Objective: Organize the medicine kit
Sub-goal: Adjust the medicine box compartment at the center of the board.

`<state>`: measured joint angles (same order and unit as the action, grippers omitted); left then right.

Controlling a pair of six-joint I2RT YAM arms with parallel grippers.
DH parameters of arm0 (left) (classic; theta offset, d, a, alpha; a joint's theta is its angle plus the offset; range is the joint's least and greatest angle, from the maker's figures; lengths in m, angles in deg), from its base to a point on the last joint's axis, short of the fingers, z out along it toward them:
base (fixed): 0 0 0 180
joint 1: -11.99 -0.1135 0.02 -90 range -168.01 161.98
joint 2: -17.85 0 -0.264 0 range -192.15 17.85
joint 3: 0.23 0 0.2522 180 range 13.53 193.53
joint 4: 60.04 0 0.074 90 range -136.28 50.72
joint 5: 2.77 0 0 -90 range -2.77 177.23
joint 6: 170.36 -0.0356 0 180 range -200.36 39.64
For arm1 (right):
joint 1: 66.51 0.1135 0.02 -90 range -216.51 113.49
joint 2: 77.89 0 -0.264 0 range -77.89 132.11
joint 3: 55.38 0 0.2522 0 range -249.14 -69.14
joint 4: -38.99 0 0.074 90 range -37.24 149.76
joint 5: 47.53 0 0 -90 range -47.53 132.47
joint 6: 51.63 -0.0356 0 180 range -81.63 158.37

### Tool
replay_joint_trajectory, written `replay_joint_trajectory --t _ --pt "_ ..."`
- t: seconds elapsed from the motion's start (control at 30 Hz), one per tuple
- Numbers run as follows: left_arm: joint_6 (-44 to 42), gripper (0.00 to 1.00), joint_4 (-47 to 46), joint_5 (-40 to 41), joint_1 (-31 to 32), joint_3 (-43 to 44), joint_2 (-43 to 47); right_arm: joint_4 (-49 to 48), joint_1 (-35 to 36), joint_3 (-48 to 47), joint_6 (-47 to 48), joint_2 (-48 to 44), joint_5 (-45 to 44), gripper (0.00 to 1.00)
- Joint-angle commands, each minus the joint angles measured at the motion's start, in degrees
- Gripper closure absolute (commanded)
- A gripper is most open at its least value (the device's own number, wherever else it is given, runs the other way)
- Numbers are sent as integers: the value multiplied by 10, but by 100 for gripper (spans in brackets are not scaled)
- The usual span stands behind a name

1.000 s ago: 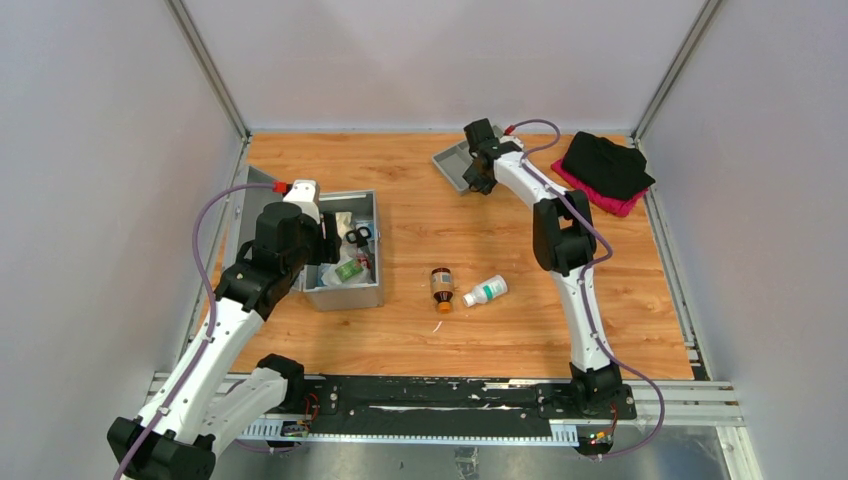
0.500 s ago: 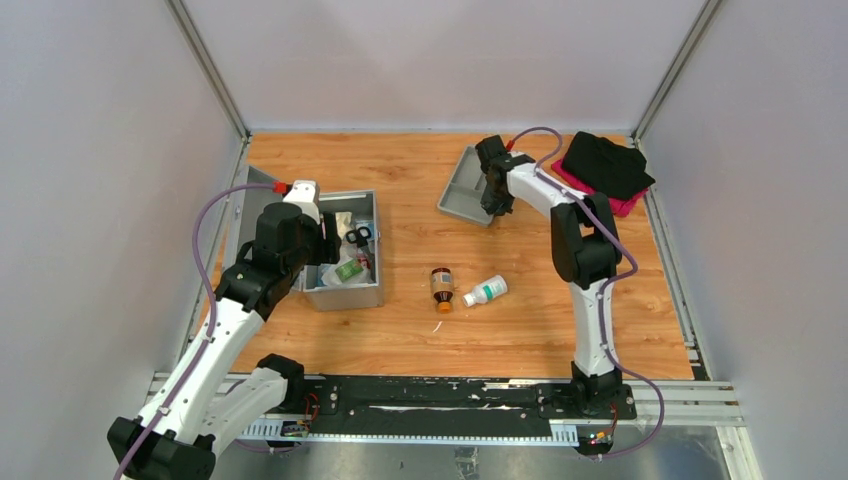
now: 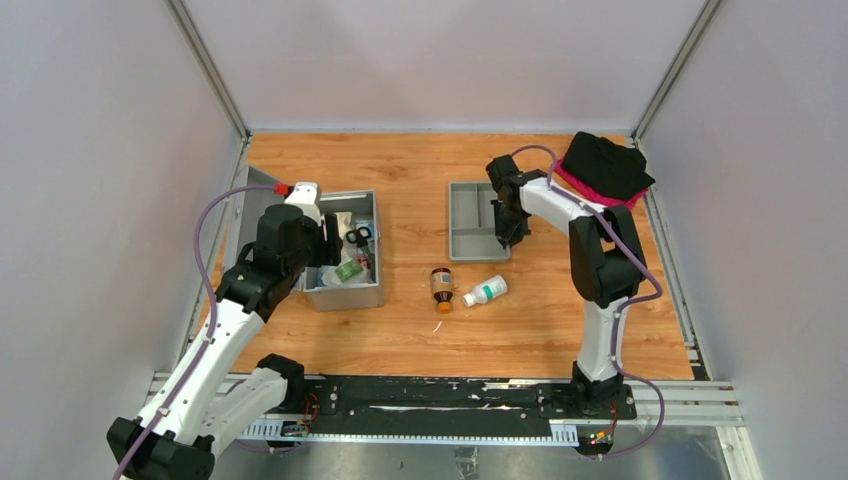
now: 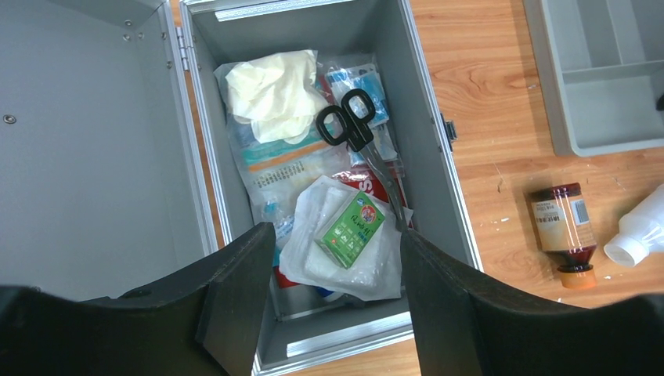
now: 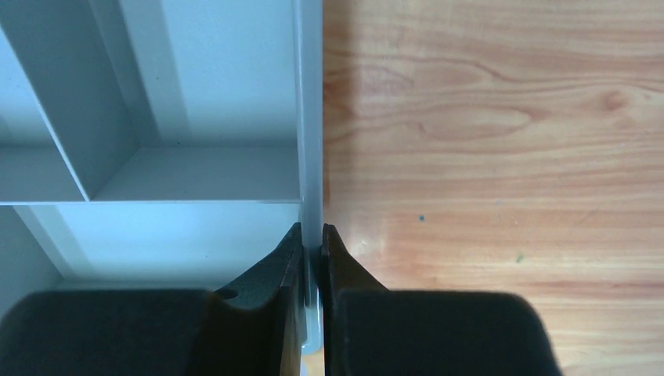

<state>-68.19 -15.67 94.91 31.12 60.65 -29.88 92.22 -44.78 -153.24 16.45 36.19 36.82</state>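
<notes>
right wrist: tray (image 5: 308, 117) perhaps half visible

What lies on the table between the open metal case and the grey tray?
Nothing: in the top view only bare wooden table separates the case from the tray; the left wrist view agrees.

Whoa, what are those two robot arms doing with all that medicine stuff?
They are tidying a medicine kit. The right gripper is pinching the side wall of a grey tray, which is level beside the open metal case. The left gripper hangs open over the case, holding nothing. Scissors, gloves and a small green box lie inside. A brown bottle and a white bottle lie on the table, not yet packed.
</notes>
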Motion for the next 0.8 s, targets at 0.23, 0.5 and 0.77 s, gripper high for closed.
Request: replay_joint_trajectory --t 0.23,0.5,0.77 --pt "-6 35 2 -5 12 -9 7 63 5 27 55 -50 -75 81" --pt "-6 34 1 -5 13 -9 7 55 6 7 32 -107 -95 36" --pt "-6 35 0 -3 13 -9 10 36 14 132 -244 -247 -47 39"
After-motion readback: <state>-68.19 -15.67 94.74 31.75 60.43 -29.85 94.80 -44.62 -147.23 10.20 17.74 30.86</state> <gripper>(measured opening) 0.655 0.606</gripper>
